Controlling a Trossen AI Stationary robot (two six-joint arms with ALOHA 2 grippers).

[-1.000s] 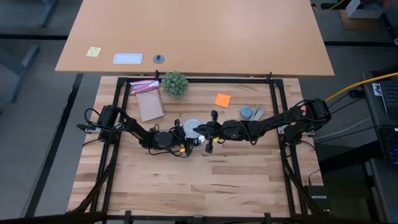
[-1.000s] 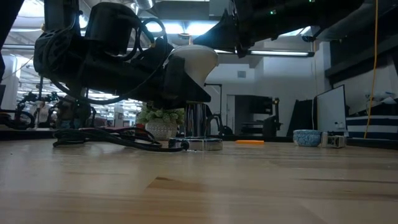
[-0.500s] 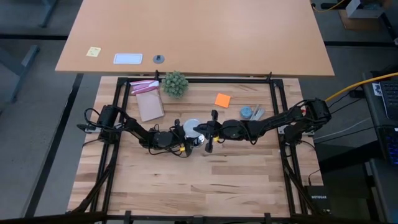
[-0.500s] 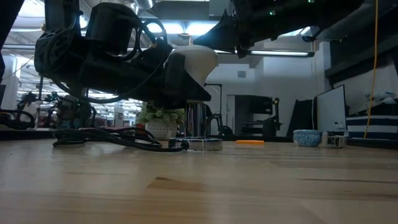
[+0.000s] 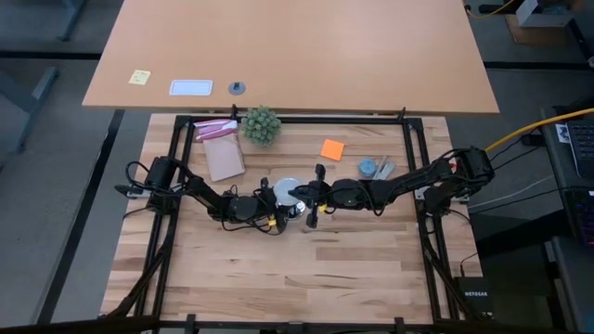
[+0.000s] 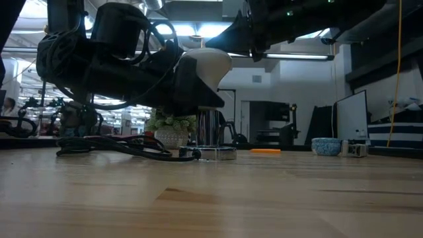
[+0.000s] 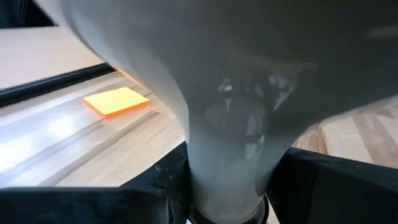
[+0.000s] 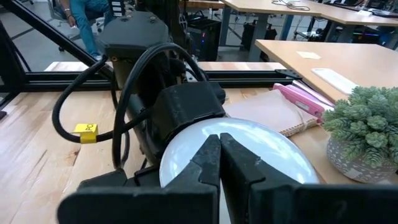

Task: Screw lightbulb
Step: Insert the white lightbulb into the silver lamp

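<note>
White bulb: the lightbulb (image 6: 210,66) is standing upright, metal screw end down, over the socket disc (image 6: 215,153) at mid-table.
Left gripper: the left gripper (image 6: 192,82) is clamping the lightbulb's neck.
Right gripper: the right gripper (image 8: 219,163) is hovering pinched shut just above the globe.
Background: a green plant (image 5: 261,123) is sitting near the far edge.

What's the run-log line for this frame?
step: screwing in | left gripper: holding lightbulb, upright over socket | right gripper: shut, above bulb
</note>
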